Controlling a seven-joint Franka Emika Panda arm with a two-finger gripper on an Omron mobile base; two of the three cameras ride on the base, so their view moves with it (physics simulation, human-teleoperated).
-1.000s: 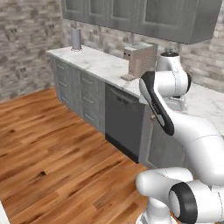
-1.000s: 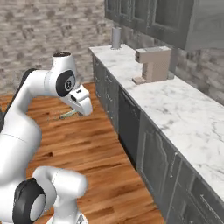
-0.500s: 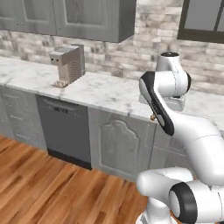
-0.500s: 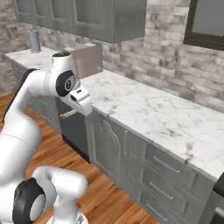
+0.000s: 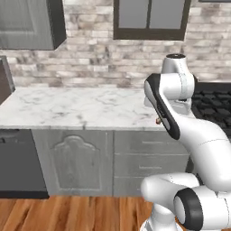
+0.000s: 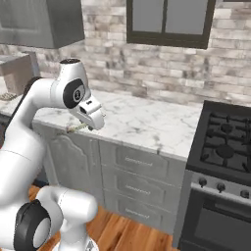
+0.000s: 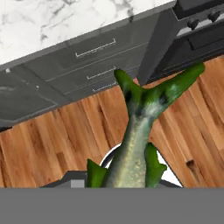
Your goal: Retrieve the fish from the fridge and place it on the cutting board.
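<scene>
**A:** One thing was in the end effector (image 6: 88, 122): the fish (image 7: 138, 135). The jaws were clamped shut on its body, and in the hand view the greenish-yellow length ran straight out from between them, forked tail at the far end.

**B:** So its long axis followed the line of the hand?

**A:** It did, as far as that view showed. In the right base view a short pale stub of it poked out sideways from under the hand, roughly level, just in front of the tabletop (image 6: 142, 122) edge.

**B:** And the cutting board?

**A:** I could not find it anywhere. Which way it lay from the fish could not be told, so I judged the carry was only part done, with the placing yet to come.

**B:** What was under the hand?

**A:** Wooden floor (image 7: 57, 135), well below the fish. Beyond it stood grey drawers (image 6: 139, 171) under the white marble tabletop.

**B:** And further off?

**A:** A dark stove (image 6: 223, 147) with burners and knobs beside the tabletop on the robot's right. Behind it all rose a pale brick wall (image 5: 90, 58) with a dark-framed window (image 5: 151, 20), and a grey wall cupboard (image 5: 29, 22) off to the left.
</scene>
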